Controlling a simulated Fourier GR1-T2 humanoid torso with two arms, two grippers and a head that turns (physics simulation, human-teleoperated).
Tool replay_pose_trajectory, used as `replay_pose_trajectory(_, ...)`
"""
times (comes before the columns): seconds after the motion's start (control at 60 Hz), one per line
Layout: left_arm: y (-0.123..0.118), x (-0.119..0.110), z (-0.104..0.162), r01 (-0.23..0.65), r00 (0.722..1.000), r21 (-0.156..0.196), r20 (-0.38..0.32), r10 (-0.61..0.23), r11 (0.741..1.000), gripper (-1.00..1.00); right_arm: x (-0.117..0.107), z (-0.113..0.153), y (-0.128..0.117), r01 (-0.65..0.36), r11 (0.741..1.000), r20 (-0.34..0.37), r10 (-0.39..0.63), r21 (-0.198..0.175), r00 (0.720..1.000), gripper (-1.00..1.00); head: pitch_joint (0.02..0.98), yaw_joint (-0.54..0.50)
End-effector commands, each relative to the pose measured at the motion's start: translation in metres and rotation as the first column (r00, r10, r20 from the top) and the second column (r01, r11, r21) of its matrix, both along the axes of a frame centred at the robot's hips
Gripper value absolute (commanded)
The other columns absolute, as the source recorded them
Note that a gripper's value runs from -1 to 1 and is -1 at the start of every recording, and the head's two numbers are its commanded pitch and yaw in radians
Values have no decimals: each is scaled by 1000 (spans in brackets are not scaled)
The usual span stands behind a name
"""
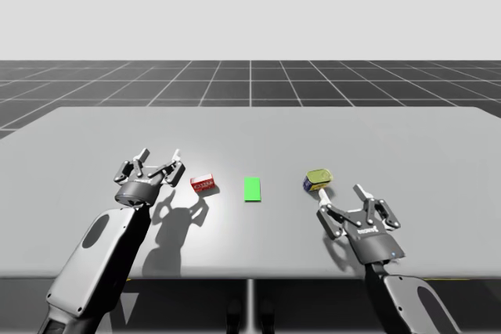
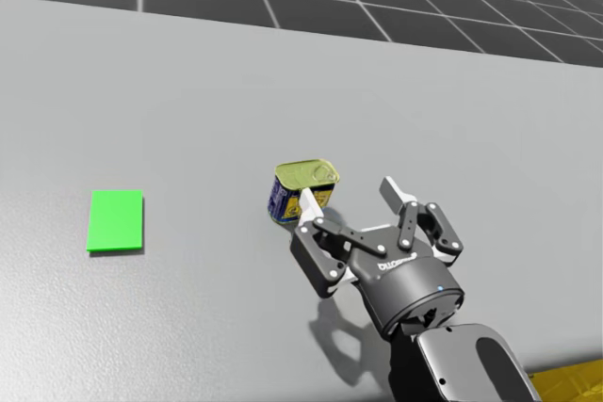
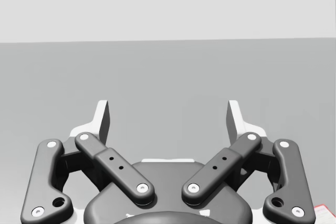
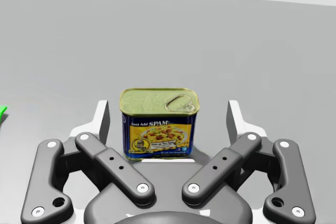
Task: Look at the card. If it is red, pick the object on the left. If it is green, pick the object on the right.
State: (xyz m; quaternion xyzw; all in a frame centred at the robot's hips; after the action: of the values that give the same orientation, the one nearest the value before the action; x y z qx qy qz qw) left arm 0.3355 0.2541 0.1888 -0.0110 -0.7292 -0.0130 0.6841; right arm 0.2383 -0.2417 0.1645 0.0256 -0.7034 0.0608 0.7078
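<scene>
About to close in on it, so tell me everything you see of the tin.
The tin is a rounded-rectangular can, blue sides, yellow label, gold metal lid with a pull tab, unopened. It stands upright on the grey table, right of the green card, beyond the open fingers of my right gripper.

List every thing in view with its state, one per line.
card: green, flat on the table.
red box: lying on the table, untouched.
blue and yellow can: upright, untouched.
left gripper: open, empty.
right gripper: open, the can beyond its fingers.
</scene>
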Motion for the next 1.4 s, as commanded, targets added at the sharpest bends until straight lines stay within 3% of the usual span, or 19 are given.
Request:
replay_pose_trajectory(0.017,0,1,0,2,1000,4,2,-2,1000,-1000,-1,-20,7,-2,1000,-31,2,-8,1000,-1000,761,-348)
replay_pose_trajectory(0.517,0,-1,1,-7,1000,8,8,7,1000,-1000,31,-41,21,-5,1000,-84,3,-22,996,-1000,767,-337)
replay_pose_trajectory(1.017,1,-3,3,-13,1000,10,13,13,1000,-1000,65,-44,24,46,996,-116,-55,-79,992,-1000,777,-325)
replay_pose_trajectory(1.4,2,-3,4,-14,1000,9,17,14,1000,-1000,89,-46,30,41,996,-170,-53,-76,984,-1000,775,-318)
